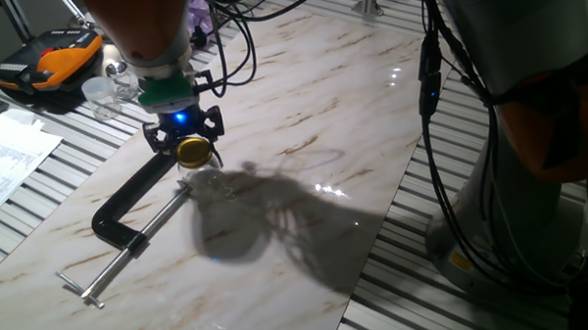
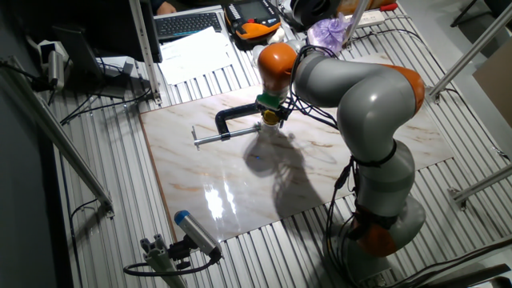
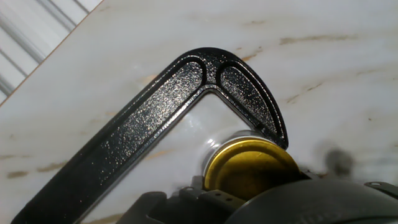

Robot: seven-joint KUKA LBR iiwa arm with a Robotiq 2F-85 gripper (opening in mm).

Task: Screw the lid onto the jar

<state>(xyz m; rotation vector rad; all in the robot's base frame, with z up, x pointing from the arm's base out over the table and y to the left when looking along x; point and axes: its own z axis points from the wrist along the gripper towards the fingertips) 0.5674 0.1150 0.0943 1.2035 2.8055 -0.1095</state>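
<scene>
Your gripper (image 3: 249, 199) grasps the one lid (image 3: 252, 168), on top of the single jar (image 1: 207, 185) beside one clamp (image 3: 168, 106).

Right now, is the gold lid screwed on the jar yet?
Not yet, it seems. Done: the end effector has picked up the lid. In hand: it holds it on top of the jar, which the black clamp grips. Left: twisting it on.
</scene>
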